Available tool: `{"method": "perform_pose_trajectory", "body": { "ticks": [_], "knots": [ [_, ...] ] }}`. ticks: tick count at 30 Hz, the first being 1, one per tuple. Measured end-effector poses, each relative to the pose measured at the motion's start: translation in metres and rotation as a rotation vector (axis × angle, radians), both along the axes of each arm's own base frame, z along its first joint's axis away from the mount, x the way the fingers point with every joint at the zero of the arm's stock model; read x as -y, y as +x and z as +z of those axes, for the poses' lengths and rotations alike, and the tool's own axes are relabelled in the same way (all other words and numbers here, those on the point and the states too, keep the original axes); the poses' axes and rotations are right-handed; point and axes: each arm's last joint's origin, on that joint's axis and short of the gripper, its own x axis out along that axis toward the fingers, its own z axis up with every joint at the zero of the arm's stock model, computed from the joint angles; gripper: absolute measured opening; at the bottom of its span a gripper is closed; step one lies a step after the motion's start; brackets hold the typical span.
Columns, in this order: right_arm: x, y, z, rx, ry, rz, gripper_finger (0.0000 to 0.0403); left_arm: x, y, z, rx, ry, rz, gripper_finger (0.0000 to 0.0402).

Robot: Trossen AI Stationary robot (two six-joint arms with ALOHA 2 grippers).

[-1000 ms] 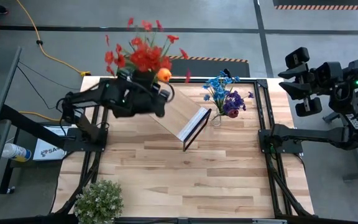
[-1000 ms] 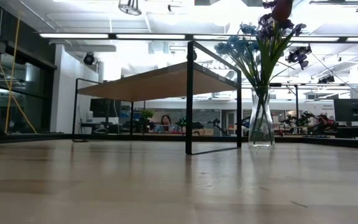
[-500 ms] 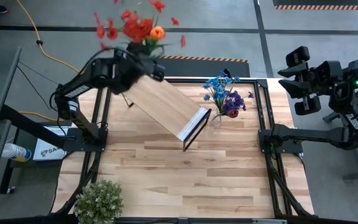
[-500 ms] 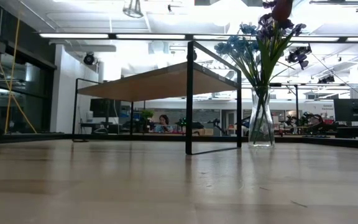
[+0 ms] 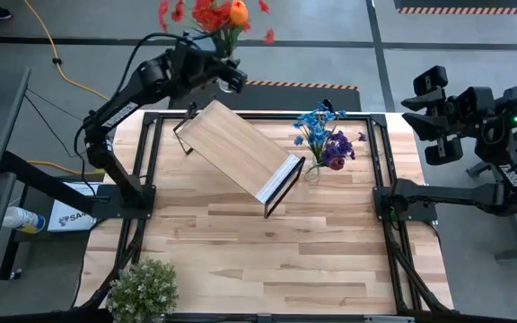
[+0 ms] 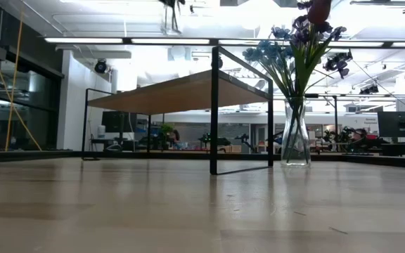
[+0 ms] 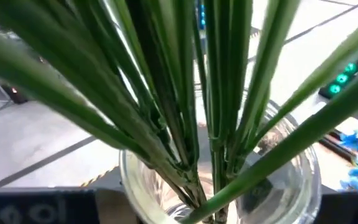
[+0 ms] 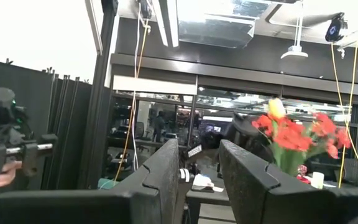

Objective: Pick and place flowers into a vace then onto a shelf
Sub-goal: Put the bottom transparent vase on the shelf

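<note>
At the top of the high view, left of centre, I have the left gripper raised past the far edge of the worktop, its fingers clamped on a clear glass vase of red and orange flowers — the blooms reach the frame's upper edge. In the left wrist view the green stems fill the picture and drop into the vase's round mouth.

Below and to the right of that gripper, the shelf sits askew on the worktop, its light-wood board running from upper left to lower right on a black frame. Just beside its right end stands a second vase with blue and purple flowers; the low view shows it upright, right of the shelf's black legs.

At the right edge of the high view the right gripper waits off the worktop — in its wrist view I see a narrow gap between its fingers with nothing in them, and the red bunch in the distance.

In the lower left of the high view a bushy pale plant stands at the worktop's near edge.
</note>
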Motion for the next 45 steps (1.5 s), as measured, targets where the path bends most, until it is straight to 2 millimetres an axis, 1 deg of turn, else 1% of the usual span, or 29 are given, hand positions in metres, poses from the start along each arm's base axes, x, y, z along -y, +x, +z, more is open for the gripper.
{"method": "perform_pose_trajectory", "body": {
  "ticks": [5,10,14,17,20,25,28,32,35,37,41,43,45],
  "knots": [
    [0.0,0.0,0.0,0.0,-0.004,-0.002,0.011,-0.017,0.011,-0.026,-0.024,-0.027,-0.048,0.02],
    [0.0,0.0,0.0,-0.002,-0.004,-0.002,0.011,-0.025,0.023,-0.059,-0.066,-0.04,-0.067,0.02],
    [0.0,0.0,-0.001,-0.007,-0.002,-0.002,0.011,-0.026,0.023,-0.078,-0.041,-0.037,-0.096,0.02],
    [0.0,0.0,-0.001,-0.007,-0.003,-0.003,0.011,-0.024,0.016,-0.093,-0.025,-0.033,-0.099,0.02],
    [0.0,0.0,-0.001,-0.007,-0.002,-0.002,0.011,-0.018,0.004,-0.104,-0.009,-0.024,-0.099,0.02],
    [0.0,0.0,-0.001,-0.005,0.0,-0.01,0.011,-0.003,-0.025,-0.117,0.029,-0.035,-0.086,0.02],
    [0.001,0.0,-0.001,-0.001,-0.003,-0.034,0.011,0.009,-0.041,-0.12,0.063,-0.042,-0.085,0.02],
    [0.002,0.001,0.0,0.003,-0.003,-0.067,0.011,0.027,-0.055,-0.126,0.063,-0.025,-0.08,0.02],
    [0.003,0.003,-0.001,-0.002,0.001,-0.071,0.011,0.038,-0.061,-0.13,0.054,-0.008,-0.068,0.02],
    [0.004,0.005,-0.001,-0.008,0.003,-0.071,0.011,0.043,-0.061,-0.134,0.052,-0.008,-0.078,0.02],
    [0.006,0.008,-0.002,-0.016,0.011,-0.068,0.011,0.046,-0.058,-0.147,0.01,-0.018,-0.054,0.02],
    [0.007,0.01,-0.002,-0.022,0.014,-0.069,0.011,0.045,-0.057,-0.151,0.021,-0.013,-0.047,0.02],
    [0.007,0.012,-0.002,-0.026,0.017,-0.068,0.011,0.044,-0.056,-0.161,0.012,-0.016,-0.036,0.02]
  ]
}}
